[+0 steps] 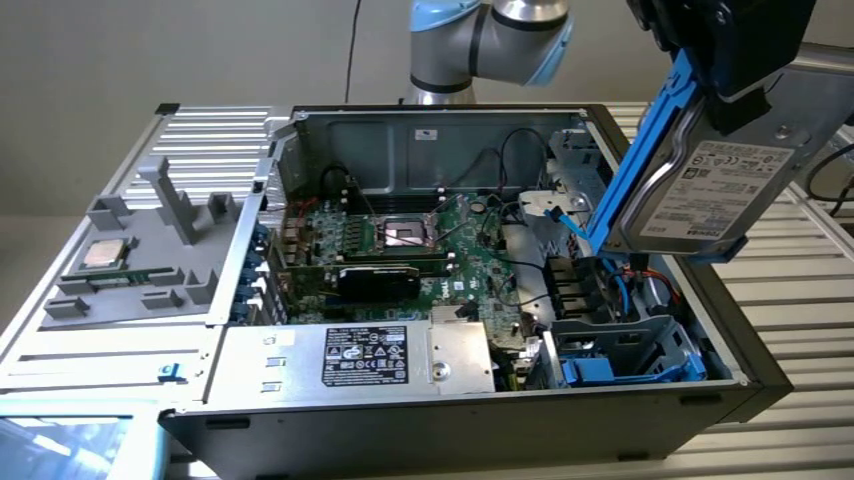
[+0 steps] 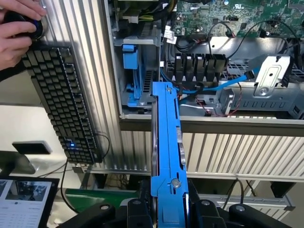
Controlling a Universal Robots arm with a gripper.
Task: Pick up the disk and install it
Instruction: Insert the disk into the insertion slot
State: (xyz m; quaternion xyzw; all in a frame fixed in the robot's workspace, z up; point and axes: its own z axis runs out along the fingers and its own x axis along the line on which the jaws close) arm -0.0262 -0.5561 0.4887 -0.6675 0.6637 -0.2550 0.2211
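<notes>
- Your blue-framed silver metal hard drive [image 1: 721, 180] hangs over the open grey metal computer case [image 1: 441, 430] (exterior view's right side).
- A grey plastic parts tray [image 1: 187, 215] sits on that view's left.

Flat silver-metal disk [image 1: 714, 185], white printed label facing outward, blue carrier frame along its edges, lifted clear and steeply tilted on edge, above the drive-bay end of the open computer case [image 1: 400, 430], exterior view's right.

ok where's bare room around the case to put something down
Bare: the ribbed tabletop on the exterior view's right of the case, and the panel strip below the grey tray. Crowded: the motherboard, with cables.
</notes>
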